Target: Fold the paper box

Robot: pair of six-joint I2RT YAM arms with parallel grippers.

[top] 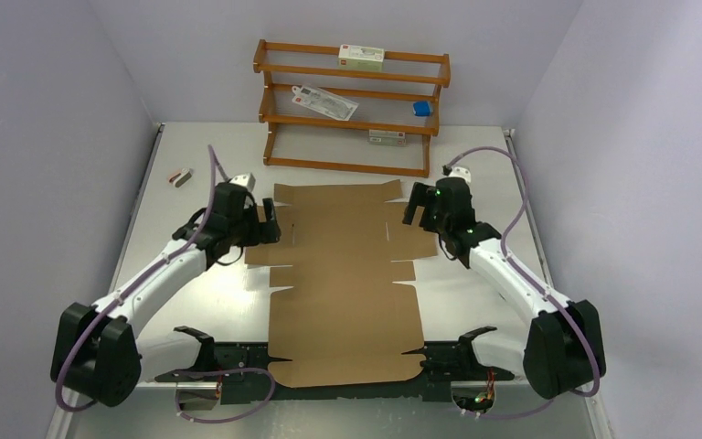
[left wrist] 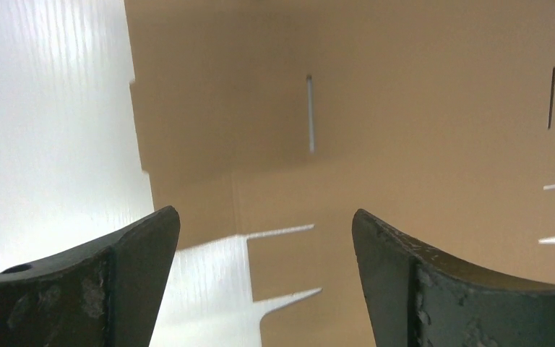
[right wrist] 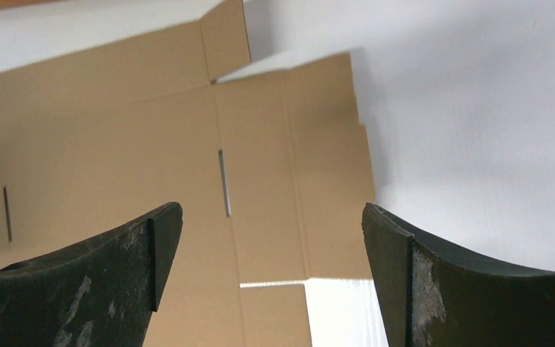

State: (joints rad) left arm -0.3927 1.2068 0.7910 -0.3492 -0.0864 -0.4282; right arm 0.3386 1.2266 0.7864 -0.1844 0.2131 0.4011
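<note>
The paper box [top: 343, 274] lies flat on the surface [top: 484, 169] between the left hand [top: 270, 222] and the right hand [top: 413, 208], each spread apart and holding nothing, so it may slide away if one pushes a flap.

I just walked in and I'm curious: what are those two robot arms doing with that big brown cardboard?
They are there to fold a paper box. It is not folded yet: the brown cardboard sheet lies flat on the table with its flaps spread out. The left fingers hang open over its far left side, and the right fingers hang open over its far right side. Neither holds anything. A wooden rack stands behind the sheet.
</note>
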